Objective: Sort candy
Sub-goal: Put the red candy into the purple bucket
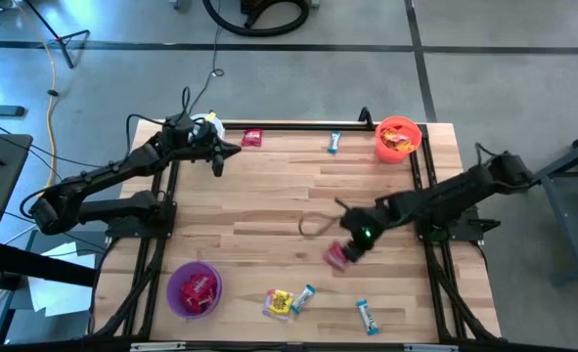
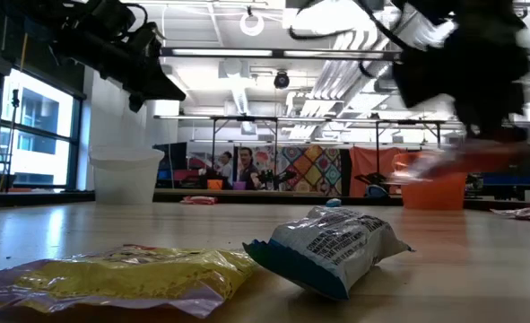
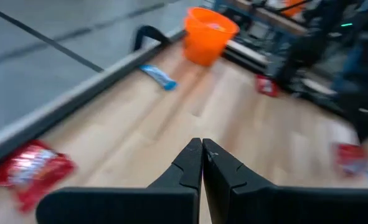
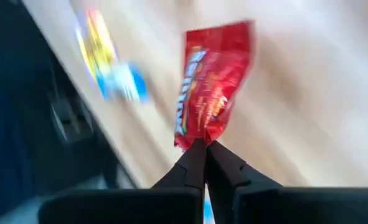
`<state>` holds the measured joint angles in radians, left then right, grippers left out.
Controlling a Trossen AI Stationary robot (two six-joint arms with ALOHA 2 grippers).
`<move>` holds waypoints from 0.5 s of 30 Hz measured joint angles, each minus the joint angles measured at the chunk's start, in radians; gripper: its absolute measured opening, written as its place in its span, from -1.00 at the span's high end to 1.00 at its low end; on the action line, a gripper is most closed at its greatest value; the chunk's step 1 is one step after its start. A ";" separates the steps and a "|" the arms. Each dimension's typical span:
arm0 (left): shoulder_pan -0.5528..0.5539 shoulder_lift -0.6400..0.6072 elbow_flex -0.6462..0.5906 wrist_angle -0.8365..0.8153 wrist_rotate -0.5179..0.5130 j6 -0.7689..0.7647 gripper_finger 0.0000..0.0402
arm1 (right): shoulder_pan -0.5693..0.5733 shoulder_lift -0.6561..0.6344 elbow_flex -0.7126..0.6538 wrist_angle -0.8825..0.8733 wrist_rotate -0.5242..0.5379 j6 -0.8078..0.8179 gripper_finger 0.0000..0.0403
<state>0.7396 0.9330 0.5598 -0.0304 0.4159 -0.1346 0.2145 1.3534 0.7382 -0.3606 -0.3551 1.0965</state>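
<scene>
My right gripper is shut on a red candy above the table's middle right; the candy also shows in the high view. My left gripper is shut and empty, above the table at the far left, next to the white bucket. Another red candy and a light-blue one lie along the far edge. A yellow candy and two light-blue ones lie near the front edge. The purple bucket holds red candies. My right gripper pinches the red candy by the crimped end of its wrapper between its two fingertips. The rest of the candy reaches out beyond the fingers. In the low view the candy is clear of the table.
The orange bucket stands at the far right corner and holds candy. The purple bucket stands at the near left, the white bucket at the far left. Black frame rails run along the table's left, right and far sides. Bare wood lies in the middle.
</scene>
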 joint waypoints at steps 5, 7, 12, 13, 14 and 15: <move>0.007 0.054 0.000 0.039 0.158 -0.107 1.00 | -0.132 -0.012 0.163 -0.078 0.248 -0.141 1.00; 0.001 0.087 0.000 0.061 0.207 -0.170 0.99 | -0.193 -0.012 0.218 -0.079 0.322 -0.227 1.00; -0.057 0.168 0.000 0.179 0.234 -0.298 0.87 | -0.358 -0.012 0.346 -0.039 0.389 -0.458 1.00; -0.070 0.177 0.000 0.228 0.234 -0.322 0.84 | -0.384 -0.012 0.365 -0.023 0.391 -0.500 1.00; -0.082 0.185 0.000 0.288 0.234 -0.355 0.81 | -0.407 -0.012 0.384 -0.010 0.389 -0.540 1.00; -0.093 0.193 0.000 0.350 0.227 -0.400 0.77 | -0.429 -0.012 0.403 0.001 0.382 -0.579 1.00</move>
<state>0.6463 1.1258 0.5598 0.3201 0.6432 -0.5343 -0.2142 1.3411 1.1412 -0.3601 0.0273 0.5178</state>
